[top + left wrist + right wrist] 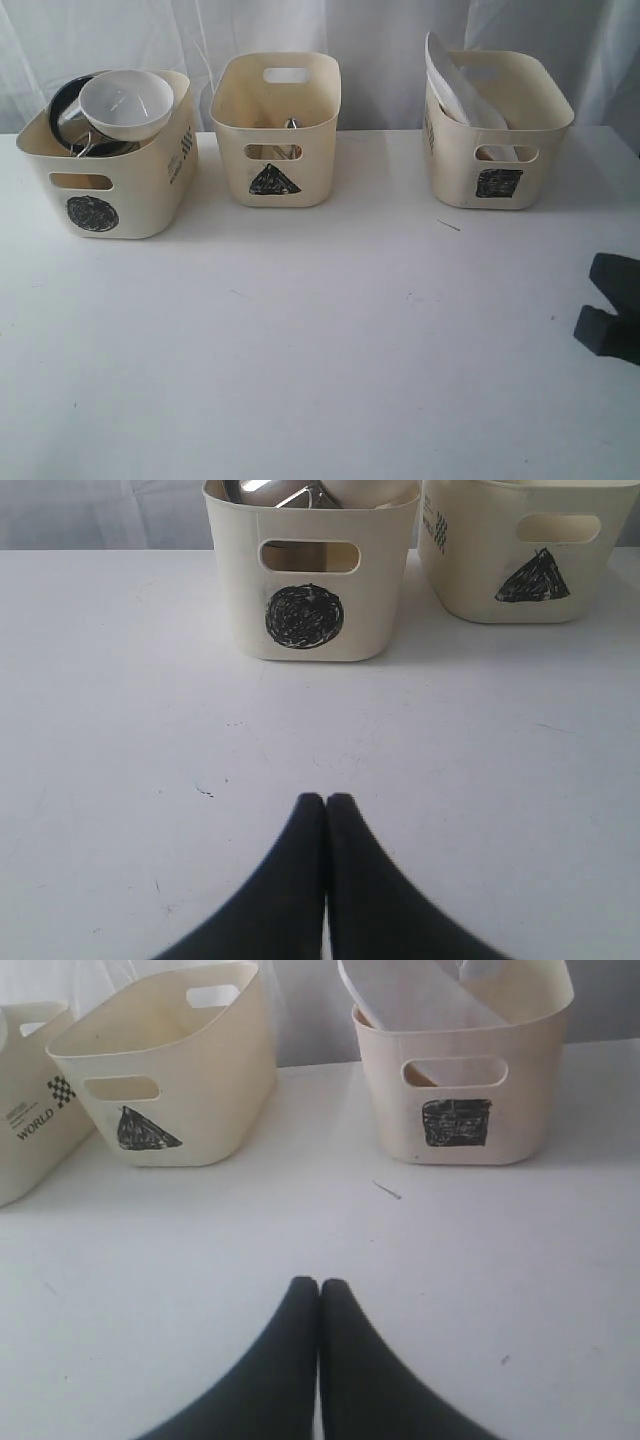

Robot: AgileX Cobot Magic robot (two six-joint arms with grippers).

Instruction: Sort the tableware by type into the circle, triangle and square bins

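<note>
Pressing together tip to tip, the two black fingers of the left gripper (325,802) leave no gap and hold nothing. They hang over a bare stretch of the white table (120,730). The right gripper (319,1284) is the same: its jaws are closed flat against each other and empty. In the exterior view it shows only as a dark shape at the right edge.

Straight ahead of the left gripper stands the circle bin (232,600), a cream tub with a slot handle and a scribbled black disc on its front. It is heaped above the rim. A white bowl (125,103) sits on top, tilted, and rests on shiny steel vessels (62,115) crowded beneath it. Which of those are mugs and which a bowl cannot be told.

The triangle bin (315,178) stands just beside it in the middle of the row. Thin cutlery (272,152) shows through its handle slot, and one steel tip pokes up at the rim. The separate pieces cannot be made out.

The square bin (450,175) is farthest right, well apart from the others. A large white plate (448,85) stands in it on edge, leaning and rising above the rim. A tiny thin sliver (387,1190) lies on the table just in front of this bin.
</note>
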